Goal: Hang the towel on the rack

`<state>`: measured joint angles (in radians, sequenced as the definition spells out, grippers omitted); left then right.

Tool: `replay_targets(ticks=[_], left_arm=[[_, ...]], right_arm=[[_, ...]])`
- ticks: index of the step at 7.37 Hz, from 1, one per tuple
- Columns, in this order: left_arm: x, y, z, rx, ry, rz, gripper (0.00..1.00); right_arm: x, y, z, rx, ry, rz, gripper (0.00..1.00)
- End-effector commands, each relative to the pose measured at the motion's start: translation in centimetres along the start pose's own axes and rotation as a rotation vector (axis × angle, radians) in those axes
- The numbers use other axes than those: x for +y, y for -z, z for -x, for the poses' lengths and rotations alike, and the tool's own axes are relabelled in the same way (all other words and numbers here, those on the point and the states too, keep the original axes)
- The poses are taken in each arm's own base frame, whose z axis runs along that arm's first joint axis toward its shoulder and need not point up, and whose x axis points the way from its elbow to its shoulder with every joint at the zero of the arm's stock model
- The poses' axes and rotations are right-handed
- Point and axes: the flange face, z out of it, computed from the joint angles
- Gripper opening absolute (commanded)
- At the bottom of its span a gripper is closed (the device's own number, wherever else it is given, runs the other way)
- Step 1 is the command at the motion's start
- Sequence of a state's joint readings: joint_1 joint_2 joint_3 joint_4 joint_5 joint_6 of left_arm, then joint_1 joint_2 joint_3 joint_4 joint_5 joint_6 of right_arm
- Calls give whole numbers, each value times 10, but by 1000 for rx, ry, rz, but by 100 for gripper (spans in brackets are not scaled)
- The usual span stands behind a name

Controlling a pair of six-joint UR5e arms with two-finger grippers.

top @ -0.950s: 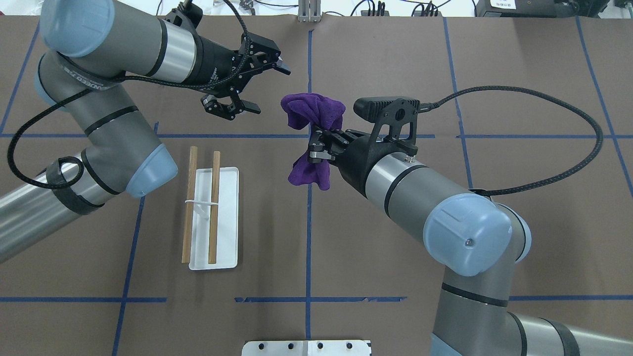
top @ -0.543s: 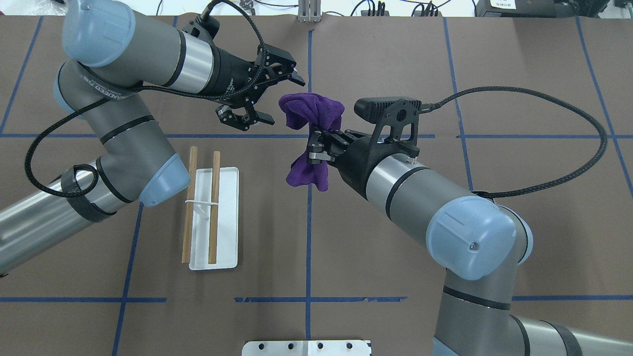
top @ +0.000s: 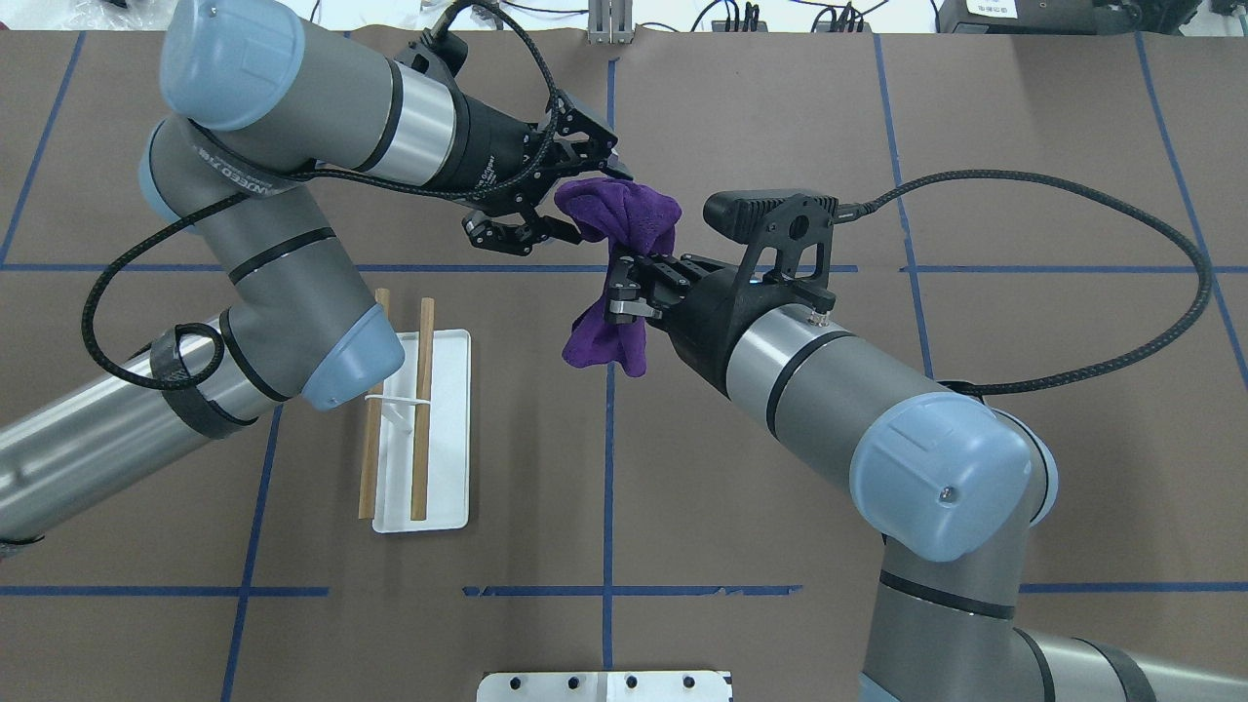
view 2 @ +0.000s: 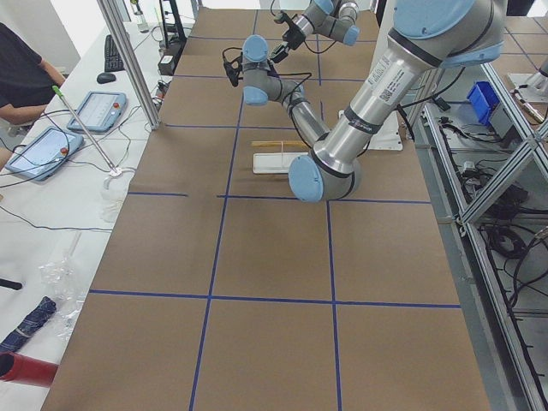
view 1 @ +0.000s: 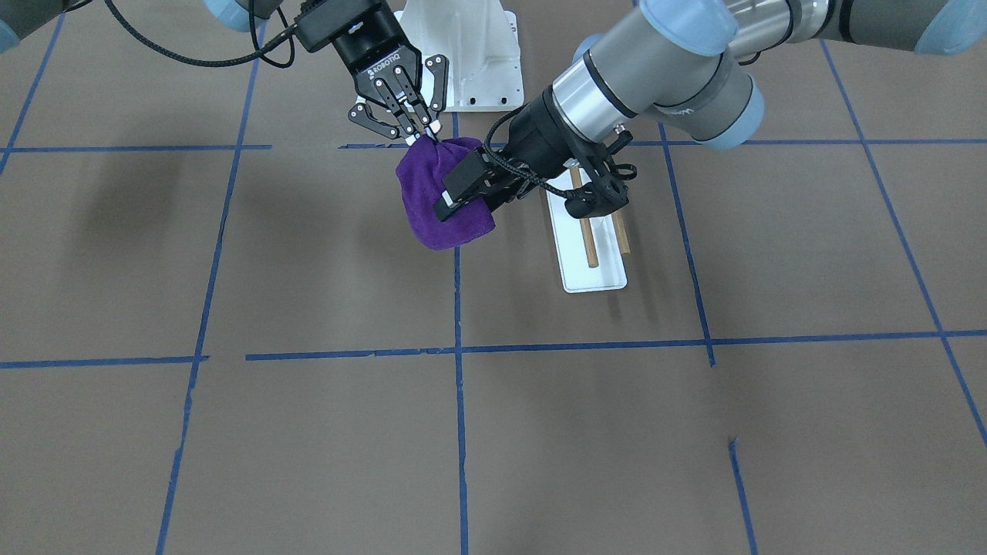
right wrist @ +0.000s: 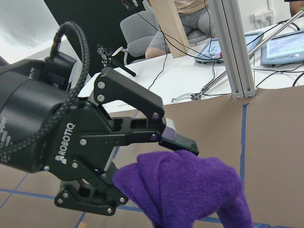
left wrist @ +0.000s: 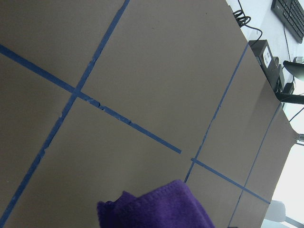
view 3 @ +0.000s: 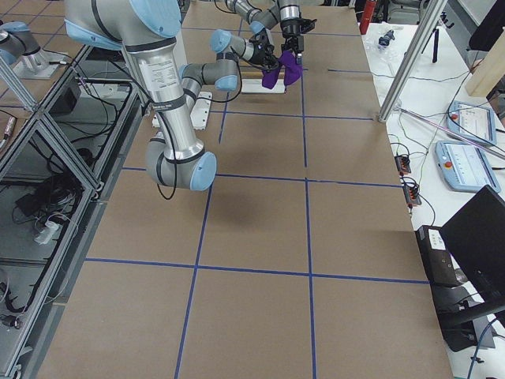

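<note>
A purple towel (top: 624, 216) hangs bunched in the air, pinched at its middle by my right gripper (top: 621, 289), which is shut on it. In the front view the right gripper (view 1: 426, 137) holds the towel (view 1: 432, 220) by its top. My left gripper (top: 588, 201) is open at the towel's far lobe, with one finger (view 1: 461, 185) across the cloth. The left wrist view shows only a towel edge (left wrist: 156, 211). The rack (top: 422, 409), two brown dowels over a white tray (top: 447, 458), stands at left, under my left arm's elbow.
A white ribbed pedestal with bolt holes (top: 604, 685) sits at the near table edge and also shows in the front view (view 1: 463, 54). Blue tape lines cross the brown table. Cables and operator consoles lie beyond the far edge.
My left arm has swung right, bringing its open gripper from well left of the towel up against the towel's far lobe. The right gripper and towel have barely moved.
</note>
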<state>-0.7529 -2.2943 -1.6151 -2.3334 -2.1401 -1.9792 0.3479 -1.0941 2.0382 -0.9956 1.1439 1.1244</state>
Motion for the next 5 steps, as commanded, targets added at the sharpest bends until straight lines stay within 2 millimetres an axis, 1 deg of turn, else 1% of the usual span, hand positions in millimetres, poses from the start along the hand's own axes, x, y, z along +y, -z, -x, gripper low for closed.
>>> replay_targets(ticks=[1,4,5], left_arm=[[1,1,-1,1,-21,6,0],[1,6,-3,10,-25,4,0],[1,6,-4,11,-26,4,0]], right_arm=[[2,1,-2,4,2,4,0],[6,1,-3,3,6,10,0],[8,7,3,-14,-8,15,21]])
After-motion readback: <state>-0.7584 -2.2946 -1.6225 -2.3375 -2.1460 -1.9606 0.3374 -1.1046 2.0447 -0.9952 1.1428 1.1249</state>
